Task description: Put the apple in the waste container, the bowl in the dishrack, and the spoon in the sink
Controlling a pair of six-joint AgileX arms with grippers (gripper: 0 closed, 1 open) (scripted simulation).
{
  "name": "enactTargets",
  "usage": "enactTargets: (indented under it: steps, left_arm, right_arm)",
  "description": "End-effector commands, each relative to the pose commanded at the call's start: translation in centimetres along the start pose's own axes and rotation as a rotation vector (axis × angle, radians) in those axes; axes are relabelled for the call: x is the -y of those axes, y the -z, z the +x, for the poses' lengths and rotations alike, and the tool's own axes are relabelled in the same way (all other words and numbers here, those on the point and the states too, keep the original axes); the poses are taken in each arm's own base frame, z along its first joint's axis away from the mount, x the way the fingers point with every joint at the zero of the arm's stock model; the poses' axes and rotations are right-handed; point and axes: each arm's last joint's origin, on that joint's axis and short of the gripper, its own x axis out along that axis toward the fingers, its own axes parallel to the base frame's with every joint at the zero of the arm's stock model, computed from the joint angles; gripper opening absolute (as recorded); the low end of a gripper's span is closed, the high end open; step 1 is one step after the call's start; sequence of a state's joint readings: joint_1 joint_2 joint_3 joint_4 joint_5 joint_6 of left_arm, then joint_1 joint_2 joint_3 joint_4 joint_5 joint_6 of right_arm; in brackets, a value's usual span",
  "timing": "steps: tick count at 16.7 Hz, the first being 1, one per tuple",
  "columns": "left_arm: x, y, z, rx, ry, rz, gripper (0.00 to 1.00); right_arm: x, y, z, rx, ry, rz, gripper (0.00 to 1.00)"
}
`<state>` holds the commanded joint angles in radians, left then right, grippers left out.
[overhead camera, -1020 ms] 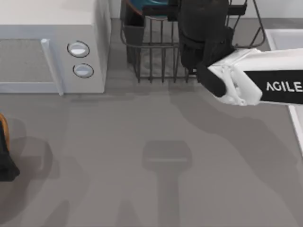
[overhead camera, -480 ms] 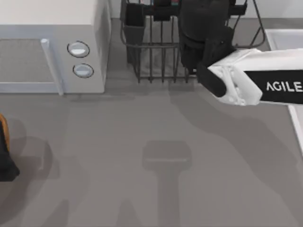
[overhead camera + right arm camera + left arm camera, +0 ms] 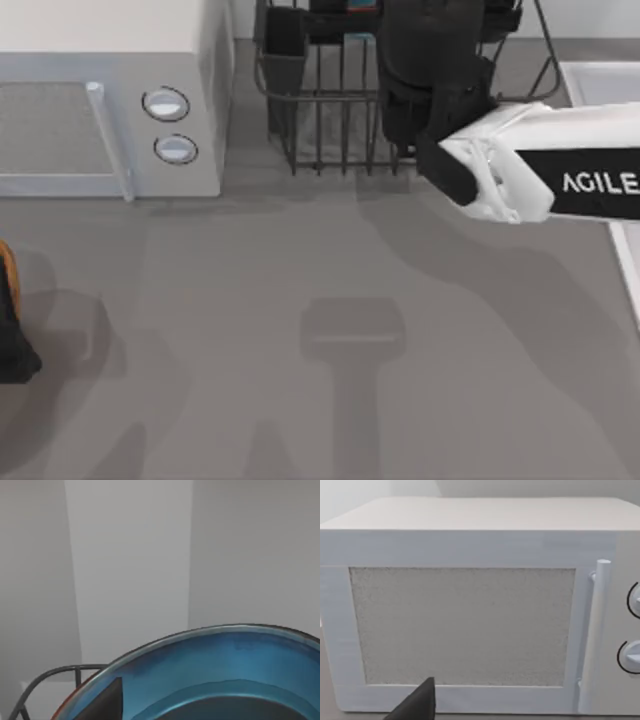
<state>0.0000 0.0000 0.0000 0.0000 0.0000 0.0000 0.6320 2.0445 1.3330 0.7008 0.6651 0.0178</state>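
My right gripper point(image 3: 345, 10) reaches over the back of the dark wire dishrack point(image 3: 330, 110) and is shut on the blue bowl point(image 3: 225, 660). A sliver of the bowl point(image 3: 362, 6) shows at the top view's upper edge. In the right wrist view one dark fingertip point(image 3: 107, 702) lies against the bowl's reddish-brown rim, with a rack wire point(image 3: 50, 674) beside it. The sink point(image 3: 592, 72) lies at the right edge. My left arm point(image 3: 10, 330) is parked at the far left, facing the microwave. The apple, the spoon and the waste container are out of view.
A white microwave point(image 3: 110, 90) with two round knobs point(image 3: 166, 103) stands at the back left, its door point(image 3: 465, 625) close in front of the left wrist. The rack's dark utensil cup point(image 3: 284, 45) is at its left corner. Grey tabletop point(image 3: 320, 380) spreads in front.
My right gripper has carried the bowl farther back over the dishrack, so less blue shows in the top view. The left arm has not moved.
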Motion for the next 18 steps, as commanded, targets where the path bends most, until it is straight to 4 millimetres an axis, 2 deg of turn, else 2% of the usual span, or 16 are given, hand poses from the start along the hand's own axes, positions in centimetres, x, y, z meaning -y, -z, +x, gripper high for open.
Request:
enactTargets:
  steps: [4,6,9,13,16,18]
  left_arm:
    - [0.0,0.0,0.0,0.000,0.000,0.000,1.00]
    - [0.0,0.0,0.0,0.000,0.000,0.000,1.00]
    - [0.0,0.0,0.0,0.000,0.000,0.000,1.00]
    - [0.0,0.0,0.0,0.000,0.000,0.000,1.00]
    - [0.0,0.0,0.0,0.000,0.000,0.000,1.00]
    - [0.0,0.0,0.0,0.000,0.000,0.000,1.00]
  right_arm:
    - [0.5,-0.6,-0.2,0.012,0.000,0.005,1.00]
    - [2.3,-2.1,-0.5,0.028,0.005,0.007,1.00]
    - [6.7,-5.0,-1.8,0.049,0.015,0.004,1.00]
    - [13.6,-8.6,-6.1,0.087,0.043,0.006,1.00]
    - [17.1,-10.0,-9.8,0.125,0.053,0.015,1.00]
    - [18.7,-10.1,-11.9,0.137,0.045,0.016,1.00]
